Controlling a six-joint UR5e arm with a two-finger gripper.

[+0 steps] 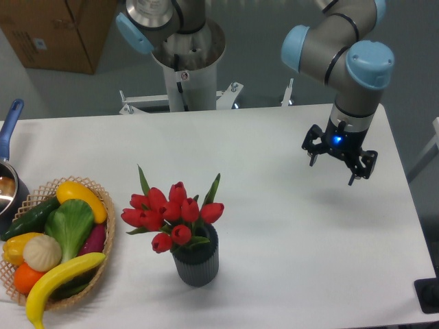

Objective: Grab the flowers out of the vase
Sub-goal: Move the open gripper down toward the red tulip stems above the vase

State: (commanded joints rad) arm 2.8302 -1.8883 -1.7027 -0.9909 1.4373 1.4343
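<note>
The flowers [173,212], a bunch of red tulip buds with pointed green leaves, stand upright in the vase [196,262], a small dark grey ribbed cylinder near the table's front middle. My gripper [334,171] hangs above the table at the right, well away from the flowers, up and to their right. Its fingers are spread apart and hold nothing.
A wicker basket [103,264] with vegetables and a banana sits at the front left, close to the flowers. A pot with a blue handle [9,125] is at the left edge. The robot base [185,55] stands behind the table, and a cardboard box [58,31] lies beyond.
</note>
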